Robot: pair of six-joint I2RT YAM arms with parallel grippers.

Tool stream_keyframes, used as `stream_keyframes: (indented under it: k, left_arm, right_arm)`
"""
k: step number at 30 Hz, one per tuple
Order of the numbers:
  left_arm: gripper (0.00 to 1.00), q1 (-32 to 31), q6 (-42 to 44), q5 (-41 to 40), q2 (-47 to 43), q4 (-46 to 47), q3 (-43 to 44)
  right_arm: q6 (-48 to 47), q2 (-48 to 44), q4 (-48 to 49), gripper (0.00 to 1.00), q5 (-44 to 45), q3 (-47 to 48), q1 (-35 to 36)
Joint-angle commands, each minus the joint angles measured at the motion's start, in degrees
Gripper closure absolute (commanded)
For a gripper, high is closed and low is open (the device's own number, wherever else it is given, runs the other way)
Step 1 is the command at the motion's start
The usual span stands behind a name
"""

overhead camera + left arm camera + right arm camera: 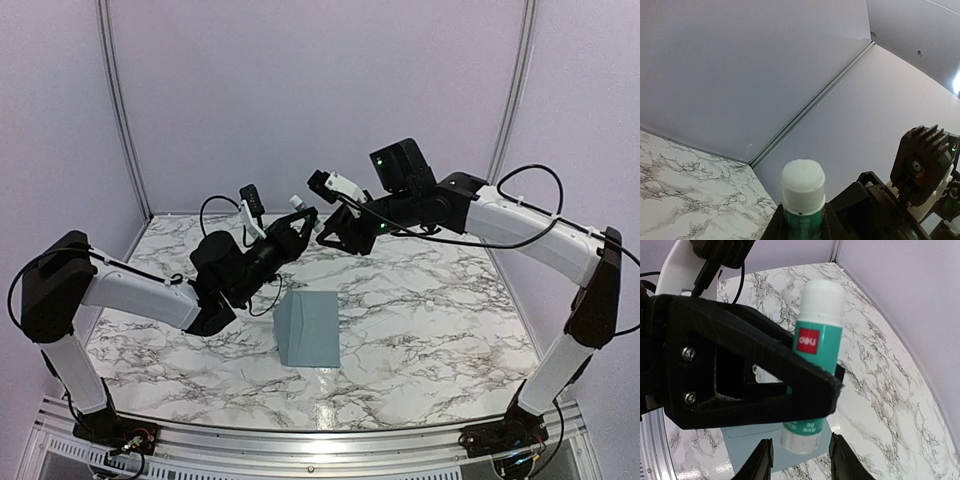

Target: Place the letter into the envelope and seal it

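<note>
The marbled worktop (430, 310) carries only one thing of the job: the blue-grey envelope (308, 328). It lies flat near the middle, a little towards my side and well below both of my pincers. I see no loose letter anywhere, so I judge it is already inside, though nothing shows this directly. From above I cannot tell whether the flap is folded down or standing open. I judge that sealing is the part left to do, and I see no glue on the paper yet.

Both my arms are raised and meet above the middle of the worktop. My left pincer (298, 222) is clamped on a green glue stick (812, 350), gripping it across the body, with the white cap (802, 182) pointing up and away. My right pincer (801, 455) is parted, one finger on each side of the stick's bottom end. A sliver of gap shows on both sides, so I would say it straddles the stick without gripping it.

I take this as a hand-over, or a move to get the cap off. Either way, the cap appears to be on, and it must come off before any glue reaches the flap.

The two pincers crowd each other around one small stick, so a bump there could knock it loose. Black cables (530, 175) loop off both arms, but they hang clear of the envelope.
</note>
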Motion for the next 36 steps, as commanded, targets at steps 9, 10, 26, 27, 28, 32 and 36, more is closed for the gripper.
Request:
stream_keyframes:
  k: [9, 10, 26, 27, 28, 32, 36]
  left_arm:
    - [1.0, -0.2, -0.3, 1.2, -0.4, 0.7, 0.4]
    - [1.0, -0.1, -0.3, 1.2, -0.5, 0.7, 0.4]
    - [1.0, -0.1, -1.4, 3.9, 0.5, 0.7, 0.9]
    - [1.0, -0.2, -1.2, 3.7, 0.4, 0.7, 0.8]
    - [1.0, -0.1, -1.0, 3.6, 0.2, 0.7, 0.7]
    - [1.0, -0.1, -0.5, 3.1, -0.3, 0.8, 0.6]
    - [1.0, -0.2, 0.4, 2.0, -1.2, 0.7, 0.1]
  right_arm:
    - [0.8, 2.8, -0.3, 0.76, -0.2, 5.2, 0.5]
    - [0.9, 2.8, -0.3, 0.78, -0.2, 5.2, 0.4]
    - [18.7, 6.8, 8.6, 0.91, -58.1, 4.7, -10.7]
    - [26.1, 6.3, 16.9, 0.91, -62.3, 1.4, -11.3]
    - [35.8, 5.5, 29.8, 0.91, -65.8, -2.9, -11.7]
    - [67.4, 4.4, 65.3, 0.82, -69.4, -15.0, -11.9]
    - [37.6, 3.4, 29.6, 0.67, -62.7, -9.2, -13.0]
